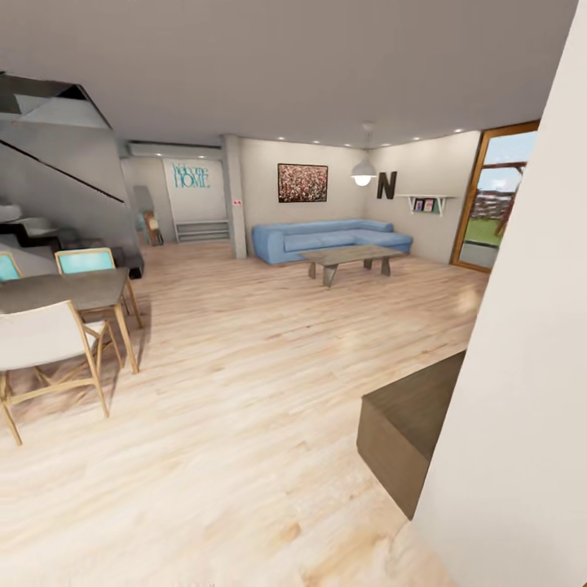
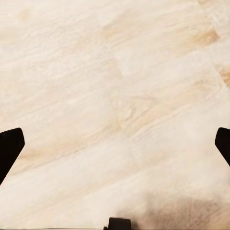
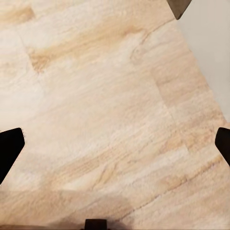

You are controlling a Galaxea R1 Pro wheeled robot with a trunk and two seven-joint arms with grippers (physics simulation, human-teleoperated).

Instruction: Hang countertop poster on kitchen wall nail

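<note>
While the robot looks over a living room, a poster but no kitchen counter shows. From left: dining table [image 1: 65,289] with chairs [image 1: 45,342], blue sofa [image 1: 326,238], low cabinet [image 1: 412,428], pale wall [image 1: 522,391]. Both the left pincer [image 2: 115,143] and right pincer [image 3: 115,143] hang spread apart, empty, over plank floor [image 1: 244,408]. Turning tightly, I judge, could clip that cabinet or wall. No containers visible.
</note>
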